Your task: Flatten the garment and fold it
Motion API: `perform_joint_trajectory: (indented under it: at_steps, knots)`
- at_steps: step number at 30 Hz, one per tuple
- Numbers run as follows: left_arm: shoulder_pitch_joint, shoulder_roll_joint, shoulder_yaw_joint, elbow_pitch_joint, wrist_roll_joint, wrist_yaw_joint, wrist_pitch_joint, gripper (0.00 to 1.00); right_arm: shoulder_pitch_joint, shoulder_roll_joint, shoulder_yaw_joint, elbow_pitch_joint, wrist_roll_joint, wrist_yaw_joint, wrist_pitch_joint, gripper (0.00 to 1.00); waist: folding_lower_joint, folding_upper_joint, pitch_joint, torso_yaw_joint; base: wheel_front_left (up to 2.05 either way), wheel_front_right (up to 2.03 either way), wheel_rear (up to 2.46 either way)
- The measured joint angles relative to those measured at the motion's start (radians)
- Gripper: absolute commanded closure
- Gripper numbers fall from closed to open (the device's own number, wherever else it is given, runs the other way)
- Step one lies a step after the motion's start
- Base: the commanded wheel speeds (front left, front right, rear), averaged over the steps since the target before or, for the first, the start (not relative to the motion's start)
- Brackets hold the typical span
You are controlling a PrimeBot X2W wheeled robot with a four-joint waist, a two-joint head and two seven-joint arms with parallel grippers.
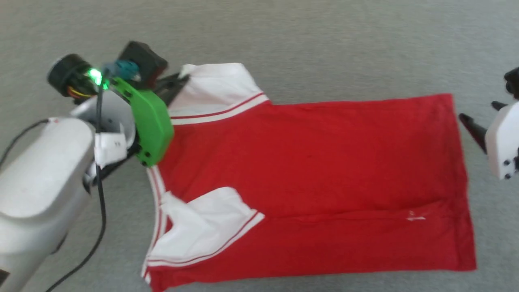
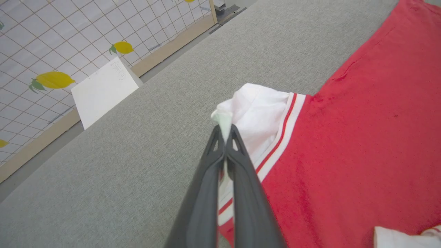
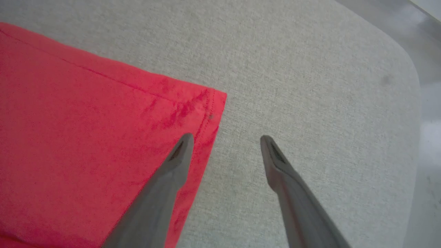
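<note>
Garment: the red garment (image 1: pixel 316 162) lies spread on the grey surface (image 1: pixel 324 40), plain side up, collar end toward the robot's left and hem toward its right; the near white sleeve (image 1: pixel 206 219) is folded in over the red body; a long crease (image 1: pixel 365 213) runs along the near side
Left gripper: the left gripper (image 2: pixel 225 132) has its fingers (image 2: pixel 206 193) pressed together on a bunched tip of the far white sleeve (image 1: pixel 219 87); a bit of cloth pokes out just past the tips
Right gripper: the right gripper (image 3: pixel 226 137) hangs with fingers spread; one finger is over the red cloth just inside the hem corner (image 3: pixel 210 103), the other over bare surface; whether either touches, I cannot tell
Step in hand: probably drawing the far sleeve outward to flatten it
Doing it well: pull low and away from the body, along the sleeve's own line; ease off once the striped trim (image 1: pixel 221 111) lies straight, since more would likely drag the whole shirt; the spread fingers could pinch the hem corner to keep the body taut
Risk: the pinch is thin and may slip
</note>
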Motion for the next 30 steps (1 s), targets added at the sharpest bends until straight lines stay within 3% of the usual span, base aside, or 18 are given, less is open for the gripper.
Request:
perform_joint_trajectory:
  at_steps: [5, 14, 15, 16, 17, 25, 30]
  knots:
    - [0.023, -0.017, -0.025, -0.057, 0.021, 0.000, -0.056, 1.00, -0.075, -0.039, 0.050, 0.111, 0.012, 0.000, 0.047, 0.00, 0.0000, 0.0000, 0.009, 0.068, 0.00, 0.00, 0.00]
    - [0.053, -0.068, -0.069, -0.080, 0.069, 0.007, -0.125, 1.00, -0.107, -0.063, 0.115, 0.258, 0.041, -0.001, 0.017, 0.00, 0.0000, 0.0000, 0.038, 0.167, 0.00, 0.00, 0.00]
    - [0.056, -0.069, -0.070, -0.077, 0.069, 0.007, -0.128, 1.00, -0.109, -0.067, 0.124, 0.262, 0.049, -0.001, 0.017, 0.09, 0.0000, -0.0001, 0.042, 0.171, 0.00, 0.00, 0.00]
    - [0.059, -0.070, -0.071, -0.072, 0.069, 0.008, -0.134, 1.00, -0.112, -0.075, 0.136, 0.262, 0.053, 0.000, 0.012, 0.59, 0.0000, 0.0000, 0.044, 0.174, 0.00, 0.00, 0.00]
    - [0.064, -0.071, -0.071, -0.068, 0.069, 0.010, -0.137, 1.00, -0.112, -0.085, 0.151, 0.260, 0.053, 0.000, -0.005, 1.00, 0.0000, -0.0001, 0.046, 0.176, 0.00, 0.00, 0.00]
    - [0.123, -0.079, -0.052, -0.030, 0.053, 0.047, -0.212, 1.00, -0.105, -0.058, 0.165, 0.329, 0.062, 0.000, -0.209, 1.00, 0.0000, 0.0000, 0.005, 0.167, 0.00, 0.00, 0.00]
    - [0.202, -0.049, -0.021, -0.039, 0.003, 0.080, -0.249, 1.00, -0.049, -0.038, 0.127, 0.335, 0.063, 0.000, -0.323, 1.00, 0.0000, 0.0000, -0.056, 0.153, 0.00, 0.00, 0.00]
